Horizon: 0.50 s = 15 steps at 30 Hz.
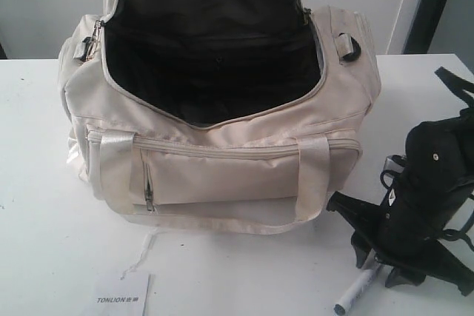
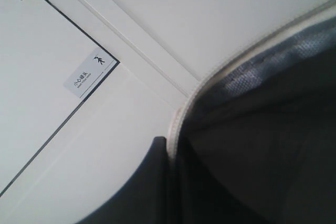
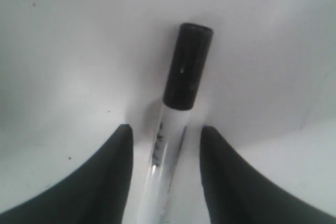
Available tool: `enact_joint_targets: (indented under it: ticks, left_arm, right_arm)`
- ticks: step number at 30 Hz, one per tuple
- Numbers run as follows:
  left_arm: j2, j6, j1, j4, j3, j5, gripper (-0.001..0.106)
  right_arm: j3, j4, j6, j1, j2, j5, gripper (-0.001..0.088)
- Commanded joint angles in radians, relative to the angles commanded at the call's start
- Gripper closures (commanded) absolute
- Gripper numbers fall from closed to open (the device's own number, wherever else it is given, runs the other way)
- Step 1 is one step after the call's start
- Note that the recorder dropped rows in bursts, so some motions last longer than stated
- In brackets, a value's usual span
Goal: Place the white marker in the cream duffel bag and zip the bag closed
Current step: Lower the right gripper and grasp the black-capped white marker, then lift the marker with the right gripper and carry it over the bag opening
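- Cream duffel bag (image 1: 222, 160) gapes far-centre on the tabletop (image 1: 44, 205); white marker (image 1: 355, 290) lies near-right, under the right claw (image 1: 379, 270).
- Left wrist view: left claw's state, cannot tell.
- Right wrist view: claw partly open, straddling the marker untouched; closing off-centre could roll it away.

Bag (image 1: 222, 160) is sitting on the table (image 1: 44, 220), taking up the centre and rear. Its pocket side is facing the camera, the top flap is standing up at the back, and the mouth is gaping upward. Card (image 1: 122, 294) is lying flat on the table in front of the bag, toward its left end. Marker (image 1: 357, 290) is lying on the table front right, outside the bag and apart from it. Right gripper (image 1: 378, 270) is hanging just over the marker, right of the bag. In the right wrist view its jaws are straddling the barrel with a gap on each side, cap end poking out past the fingertips.
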<state>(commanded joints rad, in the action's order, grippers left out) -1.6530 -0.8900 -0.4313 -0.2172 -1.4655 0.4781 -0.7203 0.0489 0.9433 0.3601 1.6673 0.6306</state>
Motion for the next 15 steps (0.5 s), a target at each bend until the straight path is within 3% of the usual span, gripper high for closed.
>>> enact_joint_targets:
  ticks: [5,7,8,15]
  left_arm:
    - [0.0,0.0,0.0,0.0,0.0,0.0,0.105]
    - [0.0,0.0,0.0,0.0,0.0,0.0,0.105]
    - [0.0,0.0,0.0,0.0,0.0,0.0,0.105]
    - [0.0,0.0,0.0,0.0,0.0,0.0,0.105]
  right_arm:
    - [0.0,0.0,0.0,0.0,0.02,-0.031,0.0498]
    - [0.0,0.004,-0.036,0.0,0.02,-0.031,0.0676]
    - [0.0,0.019,-0.091,0.0,0.015,-0.031,0.0868]
    - [0.0,-0.019,-0.187,0.0,-0.088,-0.08,0.0868]
